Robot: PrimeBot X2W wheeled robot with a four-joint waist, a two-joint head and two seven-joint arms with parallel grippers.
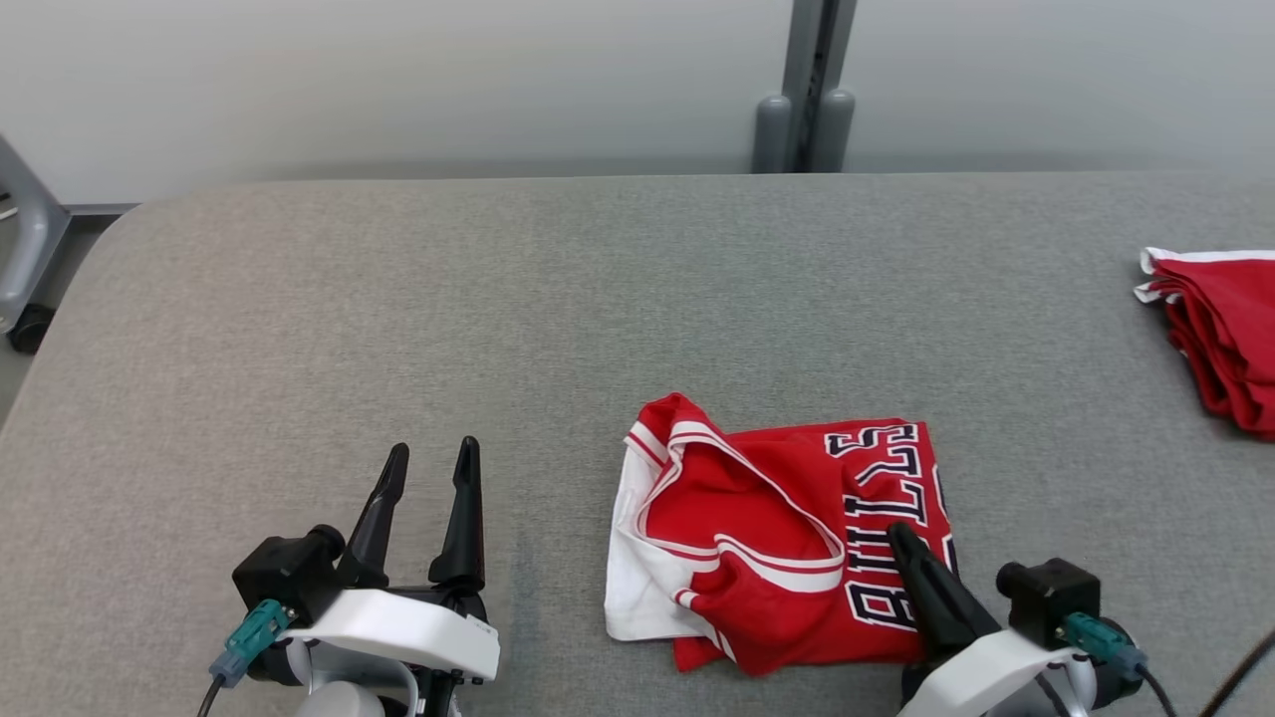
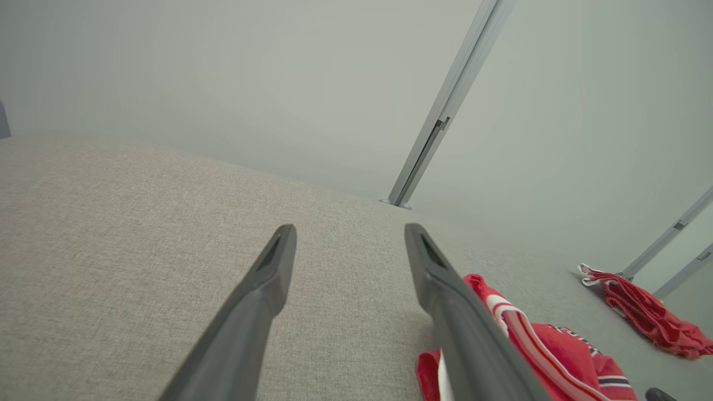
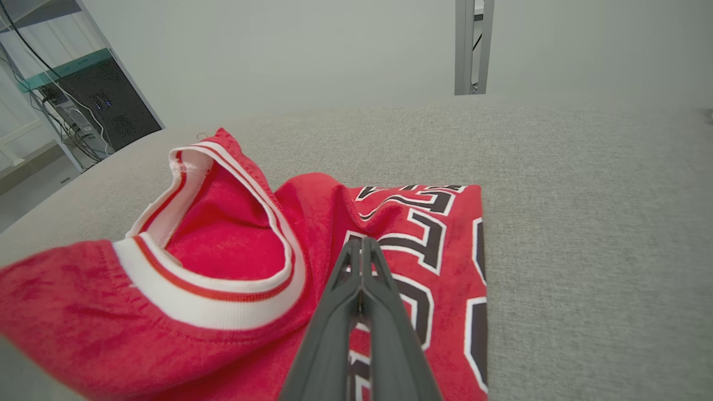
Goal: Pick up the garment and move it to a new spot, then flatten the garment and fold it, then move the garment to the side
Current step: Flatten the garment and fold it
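Pressing together, the 2 fingers of the right gripper point(image 3: 362, 244) sit with tips on the garment's point(image 1: 767, 518) black lettering — any pinched cloth cannot be told | left gripper point(image 1: 431, 453) spread wide, empty, over bare table point(image 1: 398, 299) | garment crumpled, front-centre, right of left gripper | second red garment point(image 1: 1220, 329) far right.

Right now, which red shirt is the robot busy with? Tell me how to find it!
Look at the big grey table, near its front edge, right of the middle. There lies a folded red jersey under the right gripper. Unlike the other red garment bunched at the table's far right edge, it shows black BULLS letters and a white-trimmed neck opening.
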